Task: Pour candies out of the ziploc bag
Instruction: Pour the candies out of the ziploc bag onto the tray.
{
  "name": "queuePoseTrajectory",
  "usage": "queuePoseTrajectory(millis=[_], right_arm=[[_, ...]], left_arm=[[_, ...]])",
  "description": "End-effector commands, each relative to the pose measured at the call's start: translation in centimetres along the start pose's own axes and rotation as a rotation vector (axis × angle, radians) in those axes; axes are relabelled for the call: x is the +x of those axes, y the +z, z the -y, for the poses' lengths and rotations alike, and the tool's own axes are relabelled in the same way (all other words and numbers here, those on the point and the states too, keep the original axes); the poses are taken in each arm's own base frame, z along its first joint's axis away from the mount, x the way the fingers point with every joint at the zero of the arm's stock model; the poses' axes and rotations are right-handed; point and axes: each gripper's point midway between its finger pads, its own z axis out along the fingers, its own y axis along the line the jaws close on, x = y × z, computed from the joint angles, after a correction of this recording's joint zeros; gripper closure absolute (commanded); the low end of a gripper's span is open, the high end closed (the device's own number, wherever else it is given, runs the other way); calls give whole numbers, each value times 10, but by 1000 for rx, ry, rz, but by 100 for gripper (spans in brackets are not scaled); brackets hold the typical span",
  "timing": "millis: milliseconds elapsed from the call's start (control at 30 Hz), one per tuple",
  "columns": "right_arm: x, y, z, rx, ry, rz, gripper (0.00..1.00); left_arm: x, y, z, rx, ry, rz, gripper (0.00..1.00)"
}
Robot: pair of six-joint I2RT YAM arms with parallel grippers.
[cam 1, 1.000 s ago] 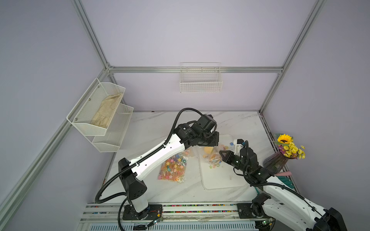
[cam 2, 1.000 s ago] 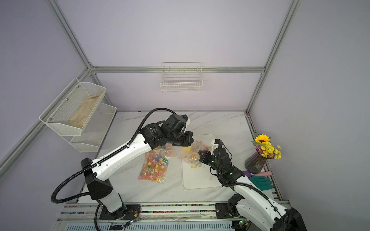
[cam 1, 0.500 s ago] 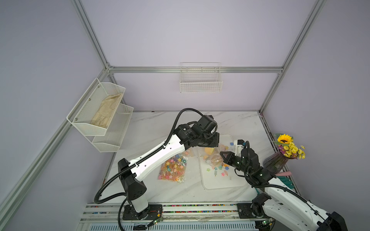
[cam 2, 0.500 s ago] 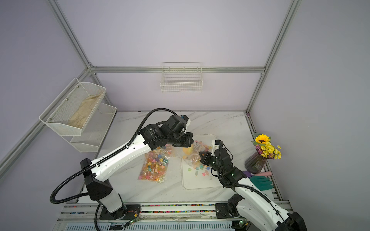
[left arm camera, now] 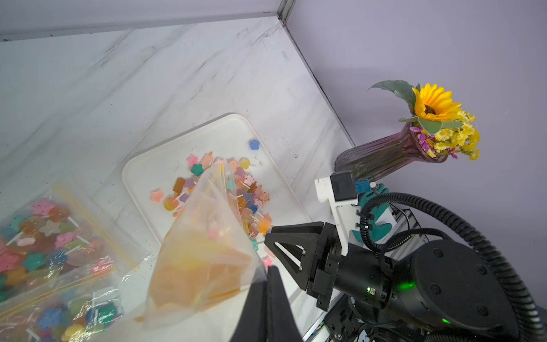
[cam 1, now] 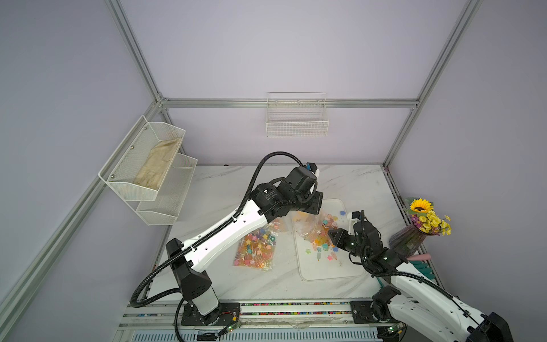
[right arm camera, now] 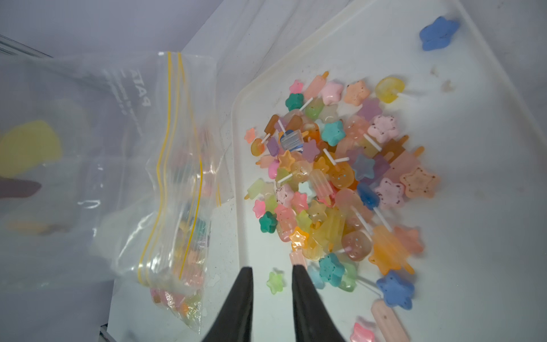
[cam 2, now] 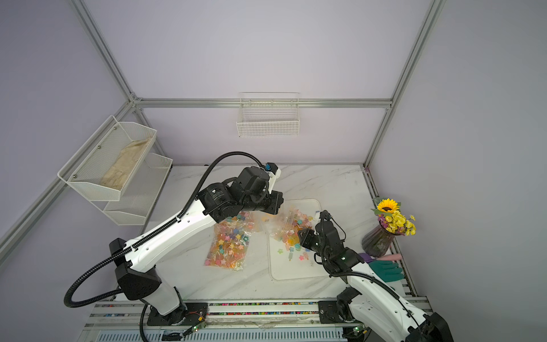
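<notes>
My left gripper [left arm camera: 268,284] was clenched on the clear yellow-zipped ziploc bag [left arm camera: 204,251], mouth down over the white plastic tray [right arm camera: 473,148]. My right gripper [right arm camera: 272,271] hung released and empty. Colourful translucent star candies [right arm camera: 334,177] lay heaped on the tray. Any stragglers could spill onto the marble tabletop [left arm camera: 177,74] if the mouth swung left.

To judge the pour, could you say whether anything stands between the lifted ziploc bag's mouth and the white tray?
Nothing visible: the ziploc bag opens over the white tray; the right gripper sits beside the spilled candies.
</notes>
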Motion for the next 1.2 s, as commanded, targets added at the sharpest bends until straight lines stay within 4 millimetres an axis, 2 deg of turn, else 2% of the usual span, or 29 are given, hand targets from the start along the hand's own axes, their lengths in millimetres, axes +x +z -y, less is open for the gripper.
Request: queuePoseTrajectory(millis=[0,100,167,300,400,500,700,867,900,967,1167], right_arm=[[-22,-12,-10,2,22,69,72],[-36,-23,-17,-1,32,111,70],[-47,-33,-23,-5,48,149,54],[-77,-61,-41,-40,88,256,35],[-97,-81,-61,-87,98,316,27],[-111,-92,-77,-120,95,346,19],[-122,-95,-103,-169,36,323,13],[-127,-101,-114,-198,10,326,11],[-129,-101,-115,-197,5,331,11],[-130,-101,-117,-198,-5,328,10],[-128,-89,-124,-212,-50,285,9]], left_arm=[[-24,-17,22,88,62,72,100],[-18,-12,20,85,83,56,100],[-14,-10,20,85,105,44,100],[-6,-7,18,78,192,28,100],[1,-6,19,78,281,19,100],[7,-6,17,64,409,18,100],[21,-11,20,77,661,34,100],[30,-29,33,137,923,189,100],[24,-44,36,145,966,270,100],[24,-55,39,150,1050,360,100],[22,-59,34,88,1196,415,100]])
